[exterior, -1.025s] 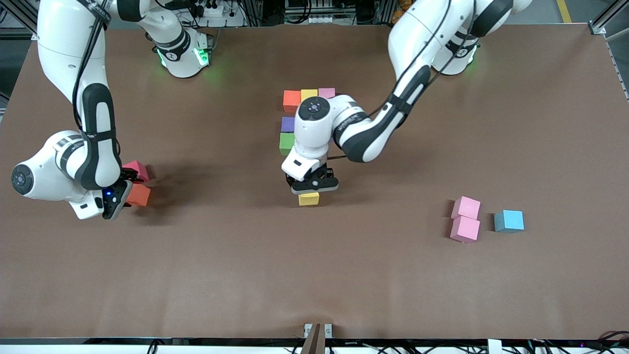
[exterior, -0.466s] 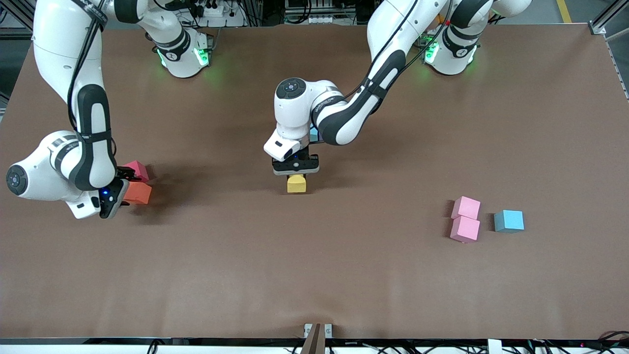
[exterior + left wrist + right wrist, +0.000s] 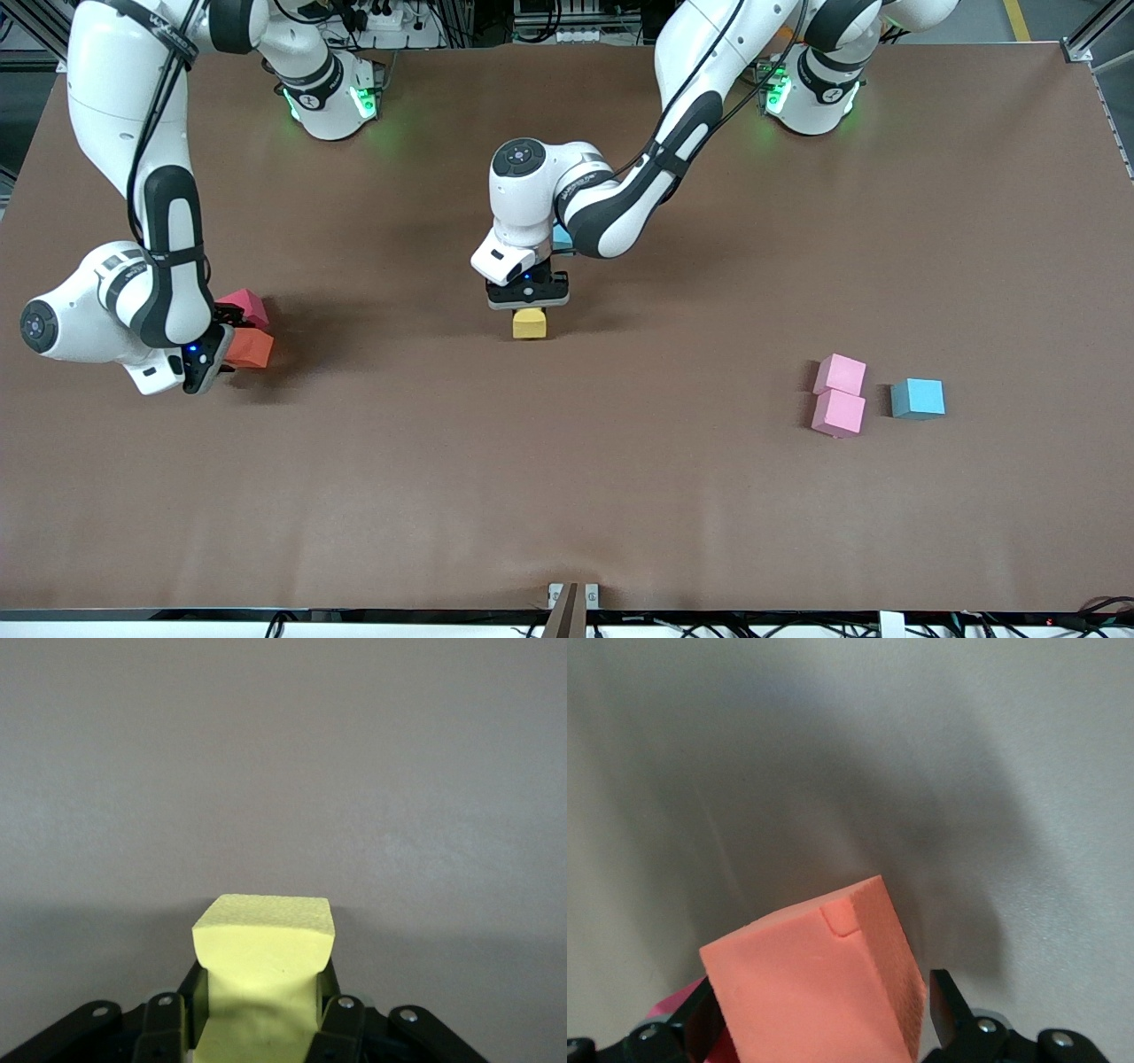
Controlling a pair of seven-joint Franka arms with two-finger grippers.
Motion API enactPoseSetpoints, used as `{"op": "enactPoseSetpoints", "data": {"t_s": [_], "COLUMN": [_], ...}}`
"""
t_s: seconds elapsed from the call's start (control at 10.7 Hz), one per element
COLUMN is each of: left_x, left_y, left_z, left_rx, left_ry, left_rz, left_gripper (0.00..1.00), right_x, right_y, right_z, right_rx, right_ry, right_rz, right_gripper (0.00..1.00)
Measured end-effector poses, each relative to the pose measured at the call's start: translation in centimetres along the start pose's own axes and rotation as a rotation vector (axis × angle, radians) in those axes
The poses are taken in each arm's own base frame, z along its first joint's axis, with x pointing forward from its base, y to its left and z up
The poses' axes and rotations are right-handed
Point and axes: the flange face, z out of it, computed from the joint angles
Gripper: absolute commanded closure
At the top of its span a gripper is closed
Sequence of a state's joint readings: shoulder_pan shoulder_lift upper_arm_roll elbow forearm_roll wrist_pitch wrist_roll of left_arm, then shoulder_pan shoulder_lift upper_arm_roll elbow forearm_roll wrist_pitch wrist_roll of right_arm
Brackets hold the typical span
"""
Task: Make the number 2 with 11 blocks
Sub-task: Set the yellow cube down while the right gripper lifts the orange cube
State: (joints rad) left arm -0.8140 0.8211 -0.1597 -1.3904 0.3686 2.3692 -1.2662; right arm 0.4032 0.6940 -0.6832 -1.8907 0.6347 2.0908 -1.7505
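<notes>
Though squeezed, yellow block (image 3: 263, 979) between jaws

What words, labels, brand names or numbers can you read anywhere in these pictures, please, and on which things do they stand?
No text can be read with certainty.
Left arm: dark lettering on the white forearm shell, too small to read.
Right arm: lettering along the upper link, too blurred to read.
Yellow block, orange block, pink blocks, light blue block: plain, no markings.
</notes>
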Motion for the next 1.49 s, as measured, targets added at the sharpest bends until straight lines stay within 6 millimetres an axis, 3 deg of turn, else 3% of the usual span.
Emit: {"op": "enactPoseSetpoints", "data": {"t_s": [0.19,0.65,0.84,1.03,1.12,1.3,1.49], "left_x": [-0.3,-1.3,-1.8,-1.9,-1.9,-2.1,-2.4], "left_y": [0.1,0.0,0.1,0.1,0.1,0.1,0.4], "left_z": [0.1,1.1,1.2,1.3,1.3,1.2,1.1], "left_rx": [-0.002,0.023,0.035,0.038,0.039,0.039,0.035], "left_ry": [-0.01,-0.048,-0.065,-0.078,-0.08,-0.082,-0.085], "left_rz": [-0.006,-0.017,-0.022,-0.032,-0.033,-0.031,-0.024], "left_gripper": [0.7,0.71,0.71,0.7,0.7,0.69,0.67], "right_x": [0.1,2.9,2.8,2.5,2.3,1.8,1.6], "right_y": [0.1,0.4,0.5,0.7,0.7,0.9,1.0], "right_z": [0.4,0.4,0.3,0.1,0.1,-0.1,-0.1], "right_rx": [-0.004,-0.031,-0.036,-0.039,-0.039,-0.042,-0.041], "right_ry": [0.002,0.011,0.012,0.014,0.016,0.02,0.022], "right_rz": [-0.014,-0.176,-0.184,-0.179,-0.175,-0.139,-0.102], "right_gripper": [0.0,0.0,0.1,0.34,0.39,0.58,0.63]}}
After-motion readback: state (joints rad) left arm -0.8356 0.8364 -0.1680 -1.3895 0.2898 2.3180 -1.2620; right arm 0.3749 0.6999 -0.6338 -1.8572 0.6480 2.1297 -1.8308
